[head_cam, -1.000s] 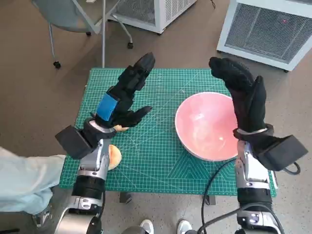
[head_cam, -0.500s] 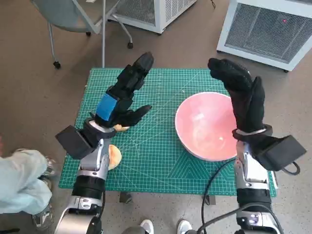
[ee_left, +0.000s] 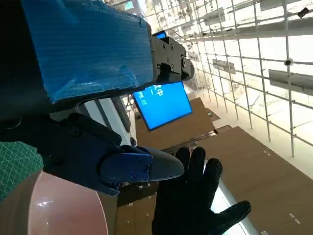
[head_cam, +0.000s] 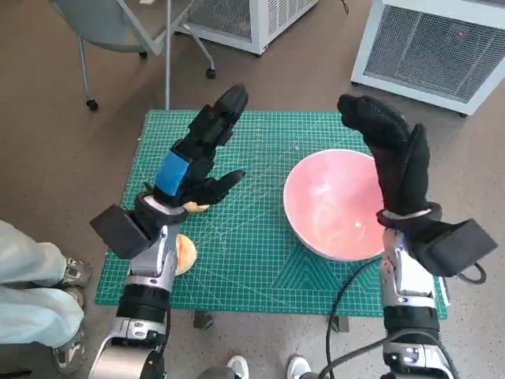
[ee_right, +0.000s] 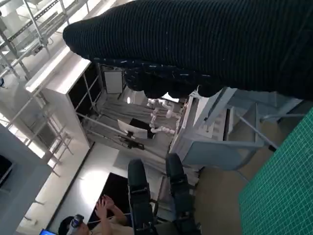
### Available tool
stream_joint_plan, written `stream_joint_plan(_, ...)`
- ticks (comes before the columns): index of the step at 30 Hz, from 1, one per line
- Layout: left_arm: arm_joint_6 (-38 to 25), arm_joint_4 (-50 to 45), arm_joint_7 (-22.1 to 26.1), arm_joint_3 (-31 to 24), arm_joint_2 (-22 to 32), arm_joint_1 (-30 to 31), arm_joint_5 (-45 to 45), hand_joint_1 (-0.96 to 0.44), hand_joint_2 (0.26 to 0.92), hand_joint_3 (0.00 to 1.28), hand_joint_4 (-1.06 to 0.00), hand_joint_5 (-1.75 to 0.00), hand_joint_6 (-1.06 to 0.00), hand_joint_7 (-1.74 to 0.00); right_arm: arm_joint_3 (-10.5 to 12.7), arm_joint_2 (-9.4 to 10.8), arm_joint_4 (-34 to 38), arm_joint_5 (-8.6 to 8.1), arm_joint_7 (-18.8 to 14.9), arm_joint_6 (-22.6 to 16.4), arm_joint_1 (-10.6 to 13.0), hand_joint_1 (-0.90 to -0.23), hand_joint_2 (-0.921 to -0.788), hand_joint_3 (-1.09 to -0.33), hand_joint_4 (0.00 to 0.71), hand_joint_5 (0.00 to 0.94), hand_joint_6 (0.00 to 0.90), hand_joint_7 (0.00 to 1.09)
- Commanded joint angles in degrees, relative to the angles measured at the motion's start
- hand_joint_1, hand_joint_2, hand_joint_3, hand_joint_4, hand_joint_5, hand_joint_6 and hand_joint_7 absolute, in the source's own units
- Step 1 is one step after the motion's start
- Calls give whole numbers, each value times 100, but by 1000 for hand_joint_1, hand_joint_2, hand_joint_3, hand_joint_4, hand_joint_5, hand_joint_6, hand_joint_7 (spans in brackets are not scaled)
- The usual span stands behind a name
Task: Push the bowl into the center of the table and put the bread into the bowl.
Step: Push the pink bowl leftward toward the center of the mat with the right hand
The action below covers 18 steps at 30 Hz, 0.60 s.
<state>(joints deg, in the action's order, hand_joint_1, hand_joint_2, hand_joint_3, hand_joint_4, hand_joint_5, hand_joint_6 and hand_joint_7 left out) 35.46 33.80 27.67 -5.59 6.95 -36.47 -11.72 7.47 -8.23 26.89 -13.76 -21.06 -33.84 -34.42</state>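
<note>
Nothing much is done yet by the look of it. The pink bowl [head_cam: 335, 204] is sat on the right half of the green mat [head_cam: 237, 260], off centre, so the push is not finished. The bread [head_cam: 185, 253] is left near the mat's front-left corner, half hidden under the left forearm, well apart from the bowl. The left hand [head_cam: 196, 162] is raised with fingers spread, nothing held. The right hand [head_cam: 392, 158] is lifted over the bowl's far side, fingers extended, nothing gripped
</note>
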Motion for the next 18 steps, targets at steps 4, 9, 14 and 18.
stream_joint_plan(4,86,139,-6,-1,18,-131,20,-534,921,337,-128,-4,-143,-190,327,-241,249,-145,-48,-95,252,-706,-921,-752,152,1,-1,469)
stream_joint_plan(9,69,191,23,-6,14,-153,-1,-532,921,342,-129,-3,-142,-192,622,-455,684,-66,108,-454,310,-705,-921,-757,156,3,-1,462)
stream_joint_plan(14,55,176,24,-3,17,-148,-3,-537,921,344,-129,-3,-141,-194,833,-588,1179,34,325,-821,330,-703,-921,-764,159,4,-1,457)
stream_joint_plan(18,49,182,26,-1,20,-145,-6,-547,921,347,-129,-2,-140,-196,1021,-689,1765,80,510,-1108,294,-682,-921,-787,161,4,-1,454)
